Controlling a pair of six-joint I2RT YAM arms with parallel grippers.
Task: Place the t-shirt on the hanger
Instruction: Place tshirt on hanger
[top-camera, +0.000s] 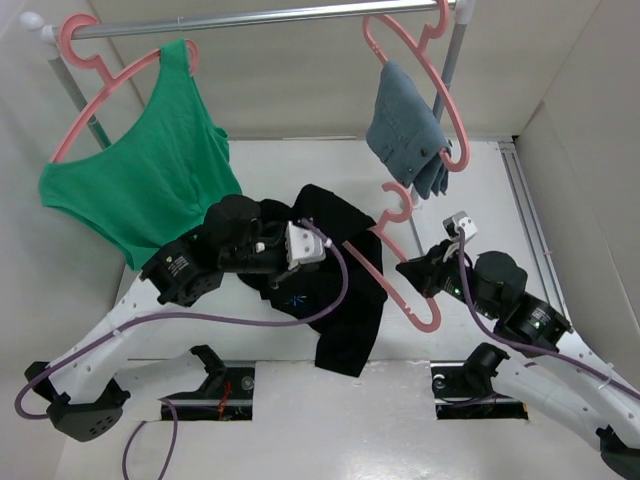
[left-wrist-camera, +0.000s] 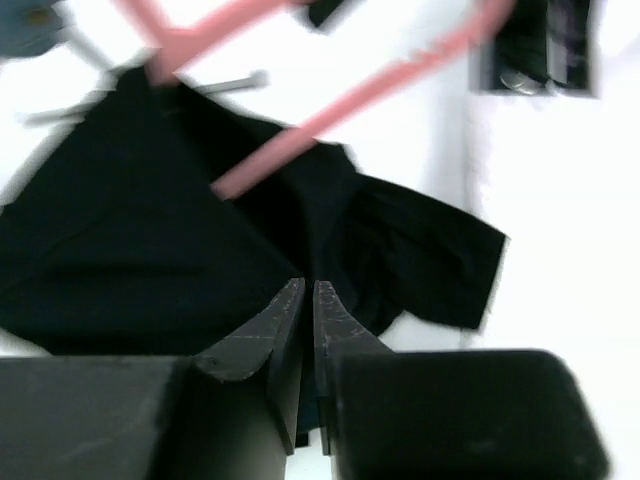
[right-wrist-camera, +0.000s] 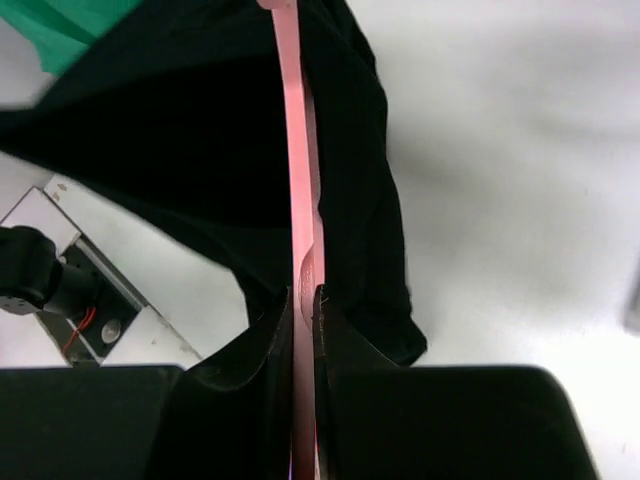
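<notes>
The black t-shirt (top-camera: 345, 320) lies crumpled mid-table, one part raised under my left gripper (top-camera: 322, 250). That gripper is shut with a strip of dark cloth pinched between its fingers (left-wrist-camera: 290, 320). The rest of the shirt (left-wrist-camera: 130, 230) spreads below it. The pink hanger (top-camera: 425, 312) lies slanted along the shirt's right edge, its hook pointing to the far side. My right gripper (top-camera: 408, 270) is shut on the hanger's thin arm (right-wrist-camera: 297, 150), which runs straight out from between the fingertips (right-wrist-camera: 303, 290) over the t-shirt (right-wrist-camera: 180, 130). The hanger's bars (left-wrist-camera: 330, 115) look blurred in the left wrist view.
A metal rail (top-camera: 260, 18) crosses the back. On it hang a green tank top (top-camera: 150, 180) on a pink hanger at the left and a blue-grey garment (top-camera: 405, 130) on another pink hanger at the right. White walls enclose both sides.
</notes>
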